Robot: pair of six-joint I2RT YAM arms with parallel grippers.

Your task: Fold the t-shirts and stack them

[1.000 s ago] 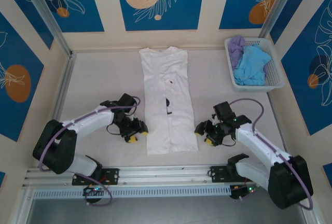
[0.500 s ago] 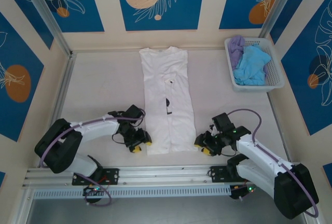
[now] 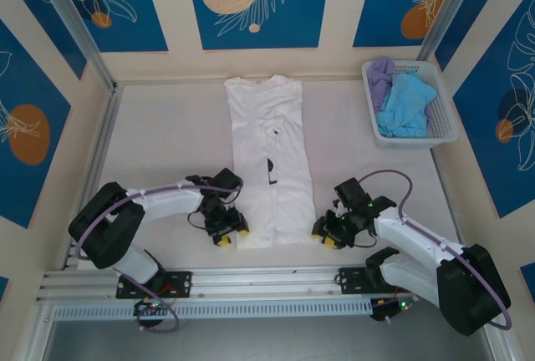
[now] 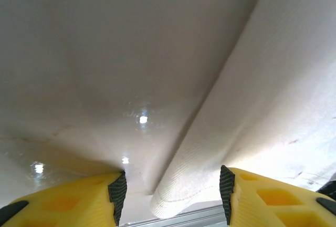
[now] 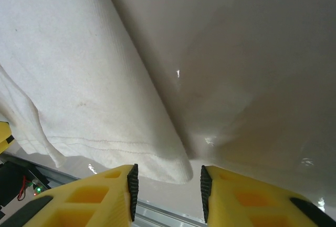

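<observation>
Top external view: the white t-shirt (image 3: 271,169), folded into a long strip, lies flat mid-worktop (image 3: 167,135), collar at the far end. The left fingers (image 3: 222,239) sit at the shirt's near left hem corner, and the right fingers (image 3: 329,241) at its near right hem corner. Left wrist view: fingers released and spread, hem edge between them, unpinched. Right wrist view: likewise apart around the hem corner. The light blue t-shirt (image 3: 405,106) and lavender t-shirt (image 3: 381,73) lie heaped in the basket (image 3: 445,119), far right of the white t-shirt.

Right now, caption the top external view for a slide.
Open left hand and right hand at the near hem corners of the white t-shirt; light blue shirt and lavender shirt in the basket.
</observation>
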